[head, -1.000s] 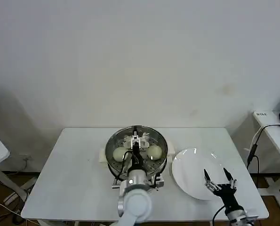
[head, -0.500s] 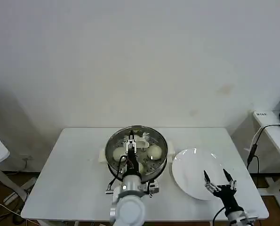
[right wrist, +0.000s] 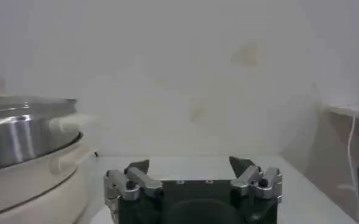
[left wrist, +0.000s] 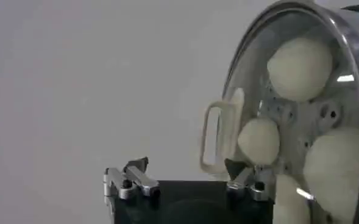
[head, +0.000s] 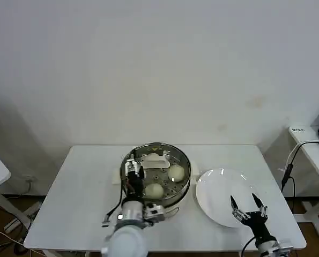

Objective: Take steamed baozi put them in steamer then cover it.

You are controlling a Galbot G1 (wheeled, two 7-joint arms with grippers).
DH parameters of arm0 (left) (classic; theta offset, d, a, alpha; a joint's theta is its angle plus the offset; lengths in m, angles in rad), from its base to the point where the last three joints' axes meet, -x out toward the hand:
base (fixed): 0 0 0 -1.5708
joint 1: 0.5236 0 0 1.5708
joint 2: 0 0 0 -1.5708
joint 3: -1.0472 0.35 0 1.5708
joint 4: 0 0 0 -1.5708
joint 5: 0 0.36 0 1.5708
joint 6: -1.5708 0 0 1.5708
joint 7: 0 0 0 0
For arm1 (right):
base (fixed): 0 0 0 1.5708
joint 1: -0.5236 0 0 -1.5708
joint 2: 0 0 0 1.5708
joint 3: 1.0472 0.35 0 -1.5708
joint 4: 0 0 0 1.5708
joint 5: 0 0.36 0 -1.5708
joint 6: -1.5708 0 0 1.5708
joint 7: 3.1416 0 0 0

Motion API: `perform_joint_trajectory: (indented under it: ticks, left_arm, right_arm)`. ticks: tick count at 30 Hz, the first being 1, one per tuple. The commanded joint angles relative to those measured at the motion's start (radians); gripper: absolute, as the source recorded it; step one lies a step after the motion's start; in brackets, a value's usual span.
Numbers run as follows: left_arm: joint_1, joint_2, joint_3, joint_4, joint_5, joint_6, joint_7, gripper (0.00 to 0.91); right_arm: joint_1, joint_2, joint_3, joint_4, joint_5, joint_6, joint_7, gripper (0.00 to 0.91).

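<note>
From the head view, the steamer [head: 156, 170] sat mid-counter [head: 79, 203] with steamed baozi [head: 155, 190] inside; the left hand [head: 132, 167] hovered over its left rim, spread and empty. The right hand [head: 244, 208] hung open above the white plate [head: 218, 187]. In the left wrist view, its fingers [left wrist: 133, 180] stood apart beside the buns [left wrist: 258, 140]. In the right wrist view, open fingers [right wrist: 135, 176] held nothing.
</note>
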Motion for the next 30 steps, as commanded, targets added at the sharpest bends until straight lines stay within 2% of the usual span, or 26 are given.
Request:
perform_joint_trajectory:
  ticks: [1,4,9,10,16,20,23,30]
  left_arm:
    - [0.099,0.078,-0.306,-0.240,-0.658,-0.004,-0.069,0.907]
    - [0.178,0.076,-0.461,-0.239,-0.869,-0.063,-0.082,0.907]
    - [0.303,0.043,-0.635,-0.173,-1.150,-0.272,-0.150,0.907]
    - [0.330,0.030,-0.664,-0.155,-1.197,-0.290,-0.149,0.907]
    - [0.433,0.019,-0.695,-0.073,-1.273,-0.339,-0.190,0.907]
    - [0.472,0.001,-0.699,-0.039,-1.278,-0.345,-0.217,0.907]
    - [0.500,-0.010,-0.699,-0.047,-1.276,-0.343,-0.217,0.907]
    - [0.541,-0.020,-0.675,-0.067,-1.274,-0.336,-0.222,0.907]
  right_arm:
    - [-0.014,-0.021,-0.016,0.031,0.004,-0.051,0.021,0.907]
    - [-0.024,-0.034,-0.020,0.045,0.006,-0.068,0.036,0.907]
    - [-0.031,-0.059,-0.038,0.048,-0.011,-0.095,0.057,0.907]
    - [-0.032,-0.066,-0.043,0.052,-0.013,-0.100,0.058,0.907]
    - [-0.030,-0.085,-0.054,0.053,-0.019,-0.111,0.061,0.907]
    - [-0.028,-0.092,-0.046,0.049,-0.073,-0.088,0.047,0.907]
    - [-0.030,-0.103,-0.057,0.079,-0.062,-0.125,0.088,0.907]
    - [-0.014,-0.118,-0.070,0.082,-0.083,-0.154,0.093,0.907]
